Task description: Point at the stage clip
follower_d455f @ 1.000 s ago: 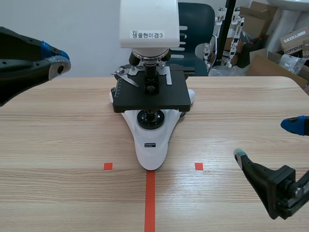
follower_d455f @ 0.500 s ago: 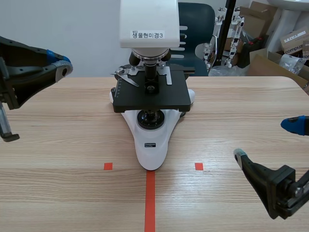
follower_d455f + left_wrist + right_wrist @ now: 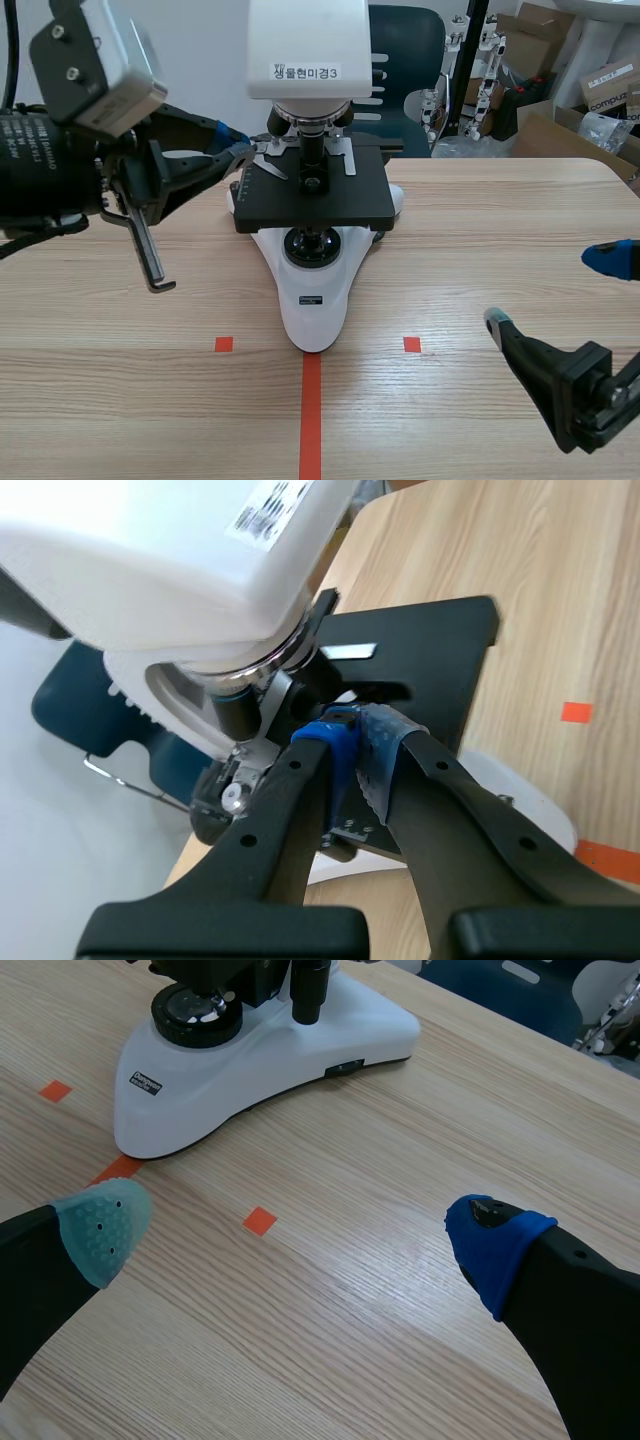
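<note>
Left jaws pressed together with nothing between them. The dotted pads (image 3: 338, 742) meet at the far left corner of the flat black stage (image 3: 330, 200) on the white microscope (image 3: 312, 300). The thin silver metal stage clip (image 3: 264, 163) lies on that corner, beside the objective. The tips sit right at its outer end, but I can't tell if they touch. Right jaws spread wide, high over the light wooden tabletop (image 3: 130, 390), well apart from the microscope.
</note>
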Controlling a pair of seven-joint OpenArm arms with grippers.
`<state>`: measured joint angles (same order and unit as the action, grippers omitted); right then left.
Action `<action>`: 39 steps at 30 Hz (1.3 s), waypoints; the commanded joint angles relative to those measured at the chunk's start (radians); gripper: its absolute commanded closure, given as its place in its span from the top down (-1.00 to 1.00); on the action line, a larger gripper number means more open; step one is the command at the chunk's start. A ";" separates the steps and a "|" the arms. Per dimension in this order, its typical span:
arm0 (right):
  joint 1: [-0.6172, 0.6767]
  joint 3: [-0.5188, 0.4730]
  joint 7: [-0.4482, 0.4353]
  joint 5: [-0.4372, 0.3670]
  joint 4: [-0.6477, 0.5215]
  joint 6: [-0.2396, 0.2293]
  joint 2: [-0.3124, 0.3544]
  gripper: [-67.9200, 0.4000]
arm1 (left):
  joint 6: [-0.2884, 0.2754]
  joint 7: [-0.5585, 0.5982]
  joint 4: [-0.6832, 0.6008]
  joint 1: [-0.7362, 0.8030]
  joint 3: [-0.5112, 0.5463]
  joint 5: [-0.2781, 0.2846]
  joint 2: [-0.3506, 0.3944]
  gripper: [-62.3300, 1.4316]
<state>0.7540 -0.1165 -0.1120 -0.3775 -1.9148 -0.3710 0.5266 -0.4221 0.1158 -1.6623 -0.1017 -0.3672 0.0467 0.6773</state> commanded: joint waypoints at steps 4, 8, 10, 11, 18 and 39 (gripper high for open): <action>-0.006 -0.006 -0.019 -0.008 -0.014 0.004 0.011 1.00 | -0.021 -0.016 0.150 -0.101 0.014 -0.023 -0.075 -0.87; -0.006 -0.006 -0.019 -0.008 -0.014 0.004 0.011 1.00 | -0.045 -0.014 0.249 -0.159 0.014 -0.055 -0.114 -0.87; -0.006 -0.006 -0.019 -0.008 -0.014 0.004 0.011 1.00 | -0.050 -0.003 0.286 -0.182 0.014 -0.055 -0.121 -0.86; -0.006 -0.006 -0.018 -0.008 -0.014 0.004 0.011 1.00 | -0.052 0.002 0.301 -0.193 0.014 -0.055 -0.124 -0.86; -0.006 -0.006 -0.019 -0.008 -0.014 0.004 0.011 1.00 | -0.114 -0.002 0.343 -0.278 0.014 -0.055 -0.131 -0.86; -0.006 -0.006 -0.018 -0.007 -0.014 0.004 0.011 1.00 | -0.195 0.017 0.343 -0.292 0.014 -0.148 -0.131 -0.86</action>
<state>0.7540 -0.1165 -0.1123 -0.3775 -1.9148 -0.3710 0.5266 -0.6155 0.1272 -1.2964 -0.3824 -0.3653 -0.1085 0.5484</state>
